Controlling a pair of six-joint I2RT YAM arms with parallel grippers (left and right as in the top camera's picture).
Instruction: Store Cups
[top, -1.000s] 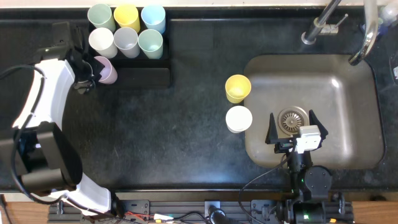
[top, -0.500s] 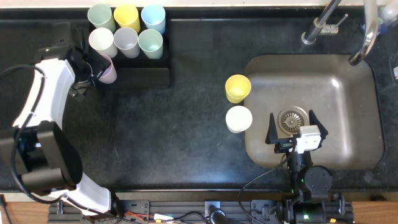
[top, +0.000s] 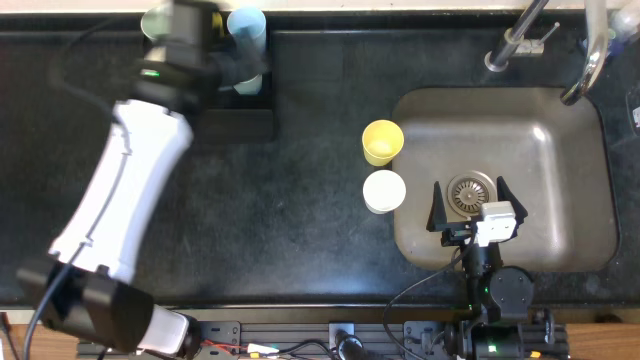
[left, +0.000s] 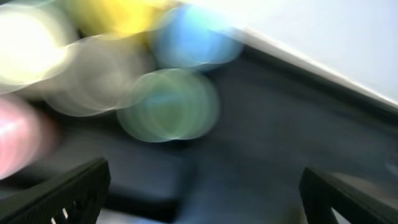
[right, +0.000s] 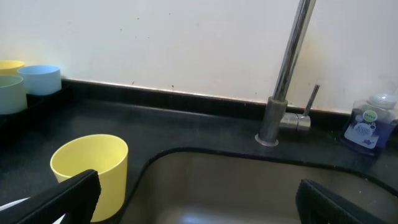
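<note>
The black cup rack stands at the counter's back left, and my left arm hangs over it and hides most of its cups. A blue cup and a pale green cup show beside the arm. In the blurred left wrist view my left gripper is open with nothing in it, above a green cup, a blue cup, a yellow cup and a pink cup. A yellow cup and a white cup stand by the sink. My right gripper is open over the sink.
The steel sink fills the right side, with its drain under the right gripper. A faucet and a blue soap bottle stand behind it. Bare dark counter lies between rack and sink.
My left arm has swung from the rack's left side up and right over the rack. The pink cup that was at its fingers now stands apart from them. The right arm has not moved.
</note>
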